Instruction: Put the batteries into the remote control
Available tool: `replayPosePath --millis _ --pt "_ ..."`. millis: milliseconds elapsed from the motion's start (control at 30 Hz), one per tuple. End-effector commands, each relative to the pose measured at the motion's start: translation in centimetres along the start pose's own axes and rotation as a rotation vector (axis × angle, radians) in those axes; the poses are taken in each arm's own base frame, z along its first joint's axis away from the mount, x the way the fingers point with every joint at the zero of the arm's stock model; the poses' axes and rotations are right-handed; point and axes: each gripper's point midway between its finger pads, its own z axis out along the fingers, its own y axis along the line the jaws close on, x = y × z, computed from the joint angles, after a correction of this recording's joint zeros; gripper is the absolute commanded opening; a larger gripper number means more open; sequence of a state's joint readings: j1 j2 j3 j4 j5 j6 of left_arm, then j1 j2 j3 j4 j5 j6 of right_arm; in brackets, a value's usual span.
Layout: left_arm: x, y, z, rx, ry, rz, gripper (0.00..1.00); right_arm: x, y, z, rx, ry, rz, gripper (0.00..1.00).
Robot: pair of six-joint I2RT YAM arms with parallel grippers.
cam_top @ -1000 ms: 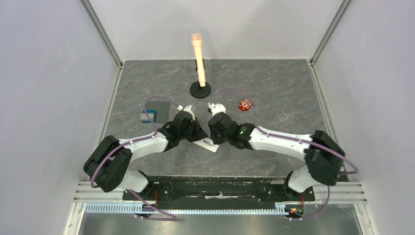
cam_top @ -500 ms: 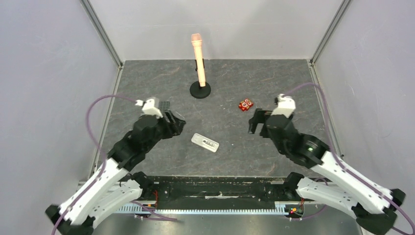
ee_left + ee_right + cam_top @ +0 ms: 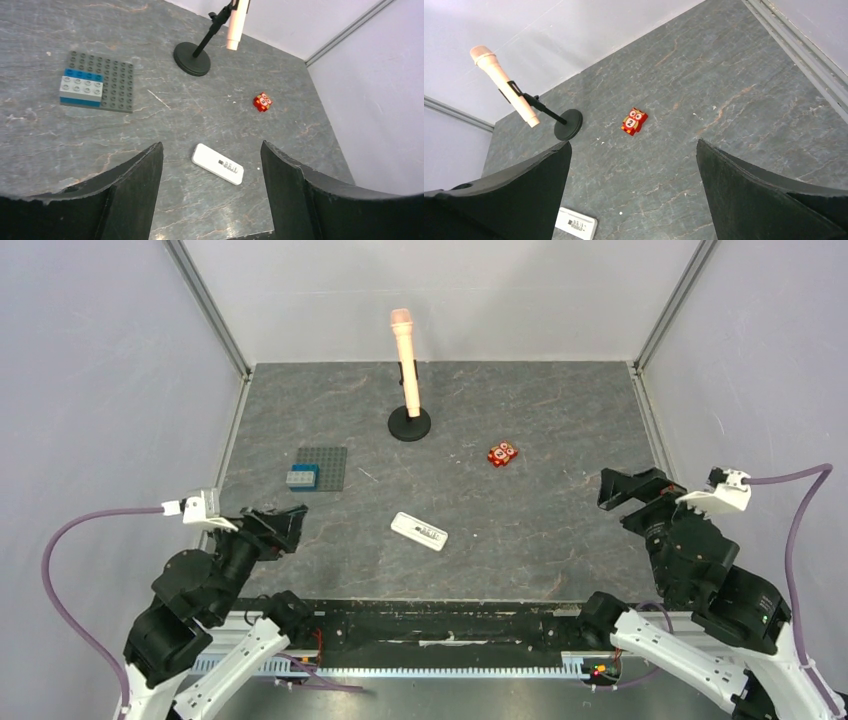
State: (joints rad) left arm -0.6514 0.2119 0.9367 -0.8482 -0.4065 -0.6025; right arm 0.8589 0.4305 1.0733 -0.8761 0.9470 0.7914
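Note:
The white remote control (image 3: 419, 531) lies flat and alone on the grey table, slanted, near the front middle. In the left wrist view the remote control (image 3: 218, 164) shows a smooth back with a small printed label. The batteries are not in view. My left gripper (image 3: 280, 526) hangs open and empty at the near left, well away from the remote; through its wrist camera the left gripper (image 3: 211, 146) has wide-apart fingers framing the remote from a distance. My right gripper (image 3: 632, 490) is open and empty at the near right. The right gripper (image 3: 633, 143) view catches the remote's corner (image 3: 576, 223).
A grey studded plate (image 3: 322, 468) with a blue-and-grey brick sits at the left. A small red owl block (image 3: 502, 454) lies right of centre. A peach microphone on a black round stand (image 3: 409, 424) rises at the back. White walls enclose three sides.
Both arms have pulled back from the remote to the near left and near right corners. Both grippers went from shut to wide open. The remote stays on the table.

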Motion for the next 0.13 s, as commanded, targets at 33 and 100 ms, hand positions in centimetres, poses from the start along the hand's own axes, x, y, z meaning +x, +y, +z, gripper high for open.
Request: replayPosePath --millis 33,100 --pt "-0.42 1.01 -0.94 -0.028 0.001 0.077 0.78 -0.46 -0.97 -0.14 0.046 -0.016 0.013 0.98" --pt "-0.56 0.96 -1.07 -0.023 -0.004 0.077 0.78 -0.13 -0.87 -0.01 0.048 -0.008 0.008 0.98"
